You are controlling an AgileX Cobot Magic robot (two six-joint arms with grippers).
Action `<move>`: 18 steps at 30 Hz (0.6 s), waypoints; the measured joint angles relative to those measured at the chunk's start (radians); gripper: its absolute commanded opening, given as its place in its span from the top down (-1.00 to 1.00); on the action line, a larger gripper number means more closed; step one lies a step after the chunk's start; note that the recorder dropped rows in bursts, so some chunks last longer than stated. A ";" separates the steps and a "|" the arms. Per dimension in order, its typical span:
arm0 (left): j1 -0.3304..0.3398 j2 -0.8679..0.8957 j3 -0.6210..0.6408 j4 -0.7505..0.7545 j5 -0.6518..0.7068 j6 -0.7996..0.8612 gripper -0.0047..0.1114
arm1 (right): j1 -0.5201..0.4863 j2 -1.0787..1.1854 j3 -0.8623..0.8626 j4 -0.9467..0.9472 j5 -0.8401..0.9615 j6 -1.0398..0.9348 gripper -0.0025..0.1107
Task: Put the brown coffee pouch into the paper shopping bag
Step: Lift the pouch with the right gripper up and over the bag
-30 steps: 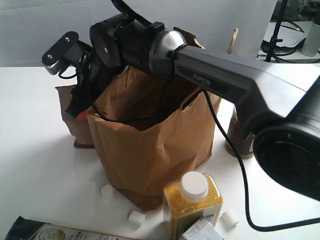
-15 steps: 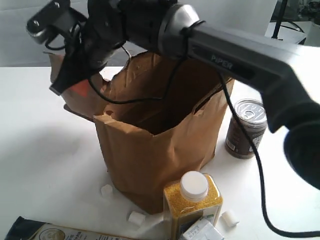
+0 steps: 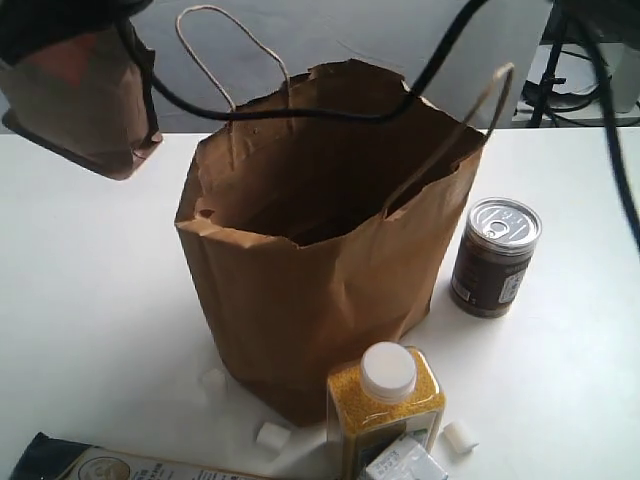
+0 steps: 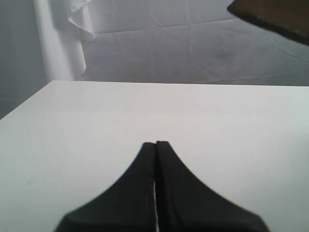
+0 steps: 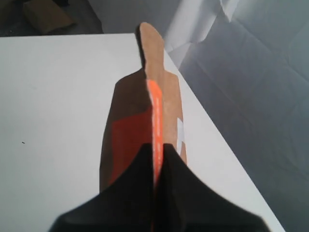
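Observation:
The brown coffee pouch [image 3: 85, 110] hangs in the air at the upper left, to the left of and above the paper shopping bag's [image 3: 310, 270] rim, tilted, with its orange-red label [image 3: 80, 62] partly showing. The bag stands open in the middle, both loop handles up. In the right wrist view my right gripper [image 5: 154, 147] is shut on the pouch [image 5: 157, 87], seen edge-on. In the exterior view that gripper is mostly cut off by the top edge. My left gripper [image 4: 156, 144] is shut and holds nothing, over bare white table. A corner of the pouch [image 4: 275, 17] shows above it.
A dark brown can with a pull-tab lid [image 3: 494, 256] stands right of the bag. A yellow-filled bottle with a white cap [image 3: 385, 400] and a small box are in front. A dark flat package [image 3: 90, 462] lies front left. Small white cubes [image 3: 272, 435] are scattered. A black cable [image 3: 300, 113] droops across the bag's mouth.
My right arm has risen and swung away from over the bag, carrying the pouch up from beside the bag's left side. The bag's mouth and handles now show.

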 measured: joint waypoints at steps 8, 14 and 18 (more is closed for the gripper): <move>0.000 0.000 0.000 0.000 0.000 0.000 0.92 | 0.031 -0.179 0.000 0.000 0.120 0.029 0.96; 0.000 0.000 0.000 0.000 0.000 0.000 0.92 | 0.038 -0.280 0.000 -0.019 0.233 0.074 0.96; 0.000 0.000 0.000 0.000 0.000 0.000 0.92 | 0.040 -0.317 0.000 -0.165 0.426 0.154 0.96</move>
